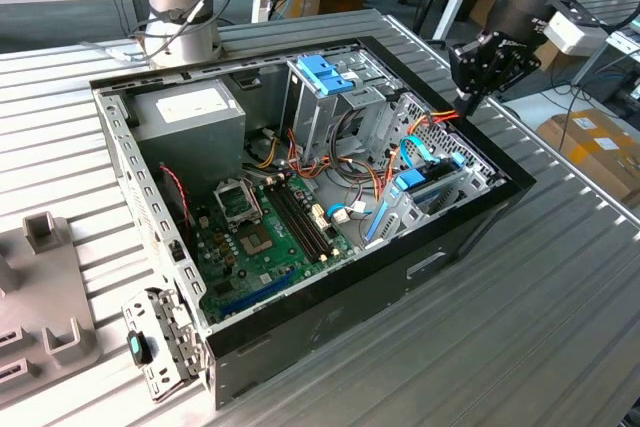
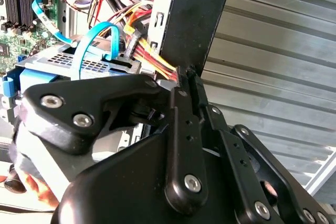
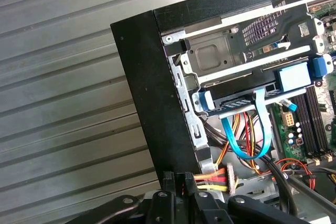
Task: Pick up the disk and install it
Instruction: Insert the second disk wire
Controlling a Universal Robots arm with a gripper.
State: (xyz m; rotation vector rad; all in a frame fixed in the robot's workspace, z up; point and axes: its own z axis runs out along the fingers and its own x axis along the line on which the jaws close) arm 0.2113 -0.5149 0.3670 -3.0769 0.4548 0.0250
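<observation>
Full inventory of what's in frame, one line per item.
Computer case: one, black, open side up, on the ribbed metal table.
Motherboard: one, green, on the case floor.
Power supply: one, grey, in the case corner toward the exterior view's left.
Drive cage: one, metal with a blue latch, standing at the case's far side.
Disk: one, in a light-blue carrier, in the bay at the case's end toward the exterior view's right.
Flat cable: one, light blue, looped beside the disk.
Wire bundle: one, red, yellow and orange, near the case wall.
Fixtures: grey, at the exterior view's left edge.
Hand: one, black, fingers together, at the case's rim near the wires.
</observation>
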